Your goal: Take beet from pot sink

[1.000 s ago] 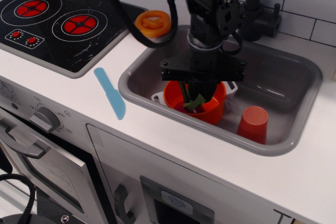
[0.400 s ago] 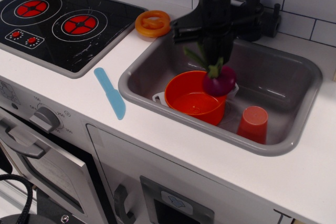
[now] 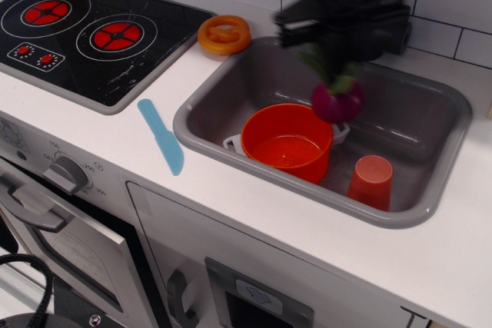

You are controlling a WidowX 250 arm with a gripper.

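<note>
One round magenta beet (image 3: 337, 103) in gripper (image 3: 338, 74), glossy orange pot (image 3: 286, 140) below

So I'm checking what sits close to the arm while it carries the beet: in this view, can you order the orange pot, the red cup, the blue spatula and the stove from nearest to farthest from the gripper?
Measured from the gripper holding the beet:
1. Orange pot, in the sink just below and left.
2. Red cup, at the sink's front right.
3. Blue spatula, on the counter left of the sink.
4. Stove, far left.

White tiled wall (image 3: 453, 1), white countertop (image 3: 115, 140), possibly oven door (image 3: 69, 247)
</note>
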